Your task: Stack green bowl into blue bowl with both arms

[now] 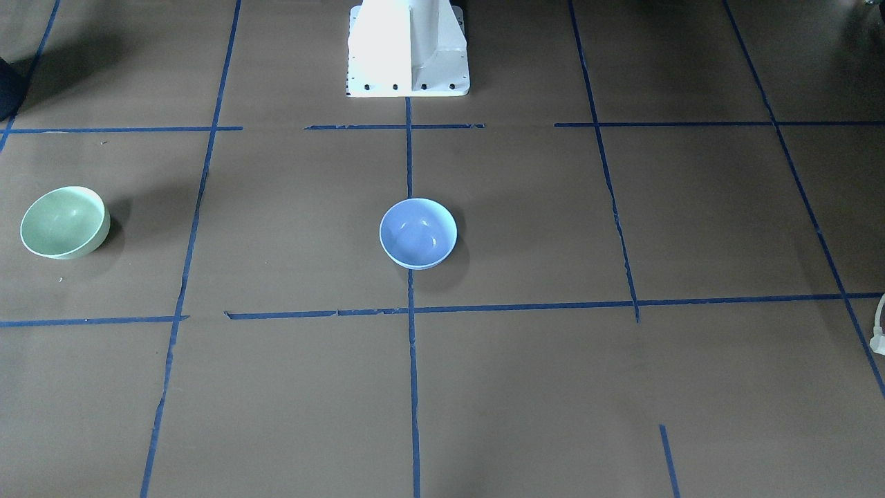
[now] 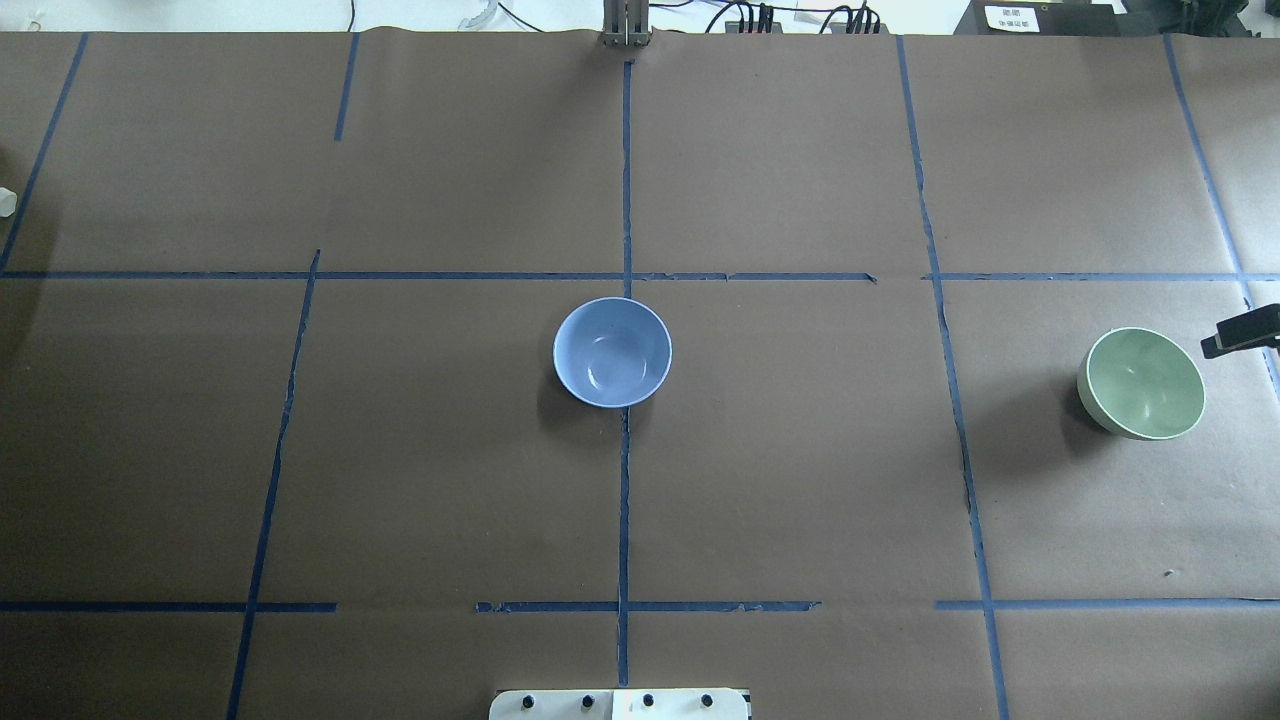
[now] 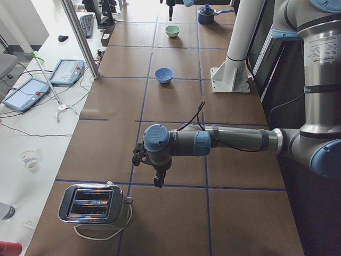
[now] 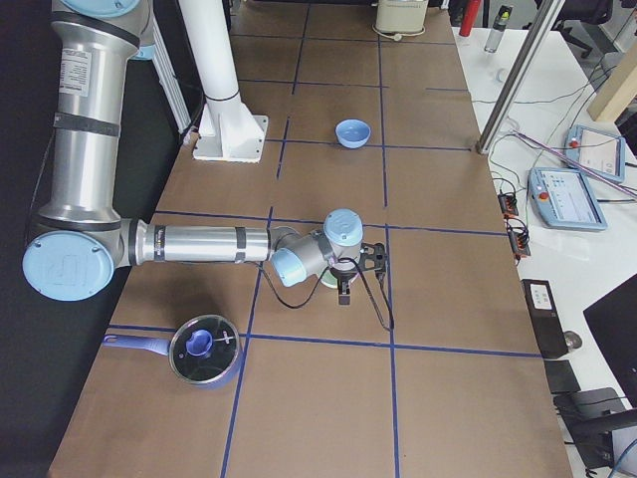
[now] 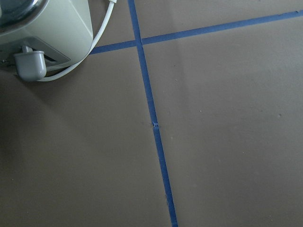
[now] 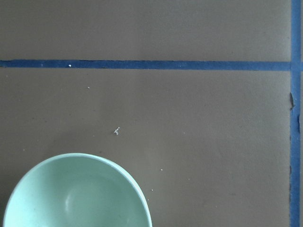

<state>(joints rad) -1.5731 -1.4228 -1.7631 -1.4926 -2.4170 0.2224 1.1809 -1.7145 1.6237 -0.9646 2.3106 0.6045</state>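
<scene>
The green bowl [image 2: 1142, 383] stands upright and empty at the table's right end; it also shows in the front view [image 1: 63, 223] and in the right wrist view [image 6: 75, 196]. The blue bowl [image 2: 612, 352] stands upright and empty at the table's middle [image 1: 418, 233]. My right gripper [image 4: 344, 291] hangs just above the green bowl's edge. Only a black tip of it [image 2: 1240, 332] shows overhead, and I cannot tell whether it is open. My left gripper [image 3: 157, 180] points down over bare table at the far left end, near a toaster. I cannot tell its state.
A chrome toaster [image 3: 93, 204] with cord and plug [image 5: 31, 66] stands by the left gripper. A blue pot with a glass lid [image 4: 204, 349] sits beside the right arm. The white pedestal base [image 1: 408, 48] is at the robot's side.
</scene>
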